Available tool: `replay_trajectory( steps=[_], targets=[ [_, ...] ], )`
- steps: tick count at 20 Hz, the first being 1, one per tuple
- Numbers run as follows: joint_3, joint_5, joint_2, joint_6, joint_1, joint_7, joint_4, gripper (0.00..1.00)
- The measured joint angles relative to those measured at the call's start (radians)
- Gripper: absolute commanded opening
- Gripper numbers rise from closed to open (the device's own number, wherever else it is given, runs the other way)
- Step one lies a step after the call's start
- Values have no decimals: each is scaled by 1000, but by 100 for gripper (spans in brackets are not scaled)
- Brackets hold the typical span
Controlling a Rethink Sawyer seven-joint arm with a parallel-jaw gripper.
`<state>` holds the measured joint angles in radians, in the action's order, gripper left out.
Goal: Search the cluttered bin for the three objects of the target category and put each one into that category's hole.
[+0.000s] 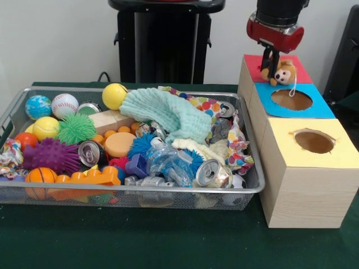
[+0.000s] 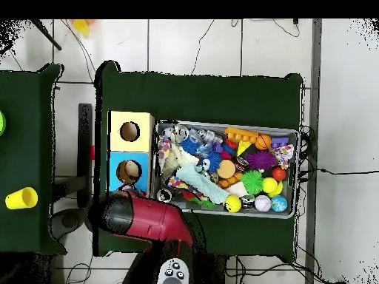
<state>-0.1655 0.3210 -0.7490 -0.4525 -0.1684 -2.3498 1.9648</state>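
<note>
Red-and-black gripper (image 1: 273, 72): closed on small brown plush toy (image 1: 285, 72), hanging over red-topped box (image 1: 300, 70), beside blue-topped box (image 1: 314, 109) with round hole (image 1: 291, 100). Yellow-topped box (image 1: 342, 154) adjoining. Wire-mesh bin (image 1: 168, 190) of mixed clutter alongside, on green table (image 1: 168, 241).

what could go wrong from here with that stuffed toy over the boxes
The gripper holds the plush toy above the red box top, at the far edge of the blue box's hole rather than over it. Released here, the toy would likely land on a lid or catch the rim. Its white string dangles towards the hole and may snag on the edge or on the jaws.
</note>
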Motion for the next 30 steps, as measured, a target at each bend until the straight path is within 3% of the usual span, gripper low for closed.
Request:
replay_trajectory(
  steps=[9, 15, 24, 30],
  targets=[
    [0, 64, -17, 7, -106, 0, 38, 0],
    [0, 104, -31, 8, -139, 0, 67, 0],
    [2, 120, -52, 73, -113, 0, 128, 0],
    [27, 121, -34, 179, -25, 0, 172, 0]
  ],
)
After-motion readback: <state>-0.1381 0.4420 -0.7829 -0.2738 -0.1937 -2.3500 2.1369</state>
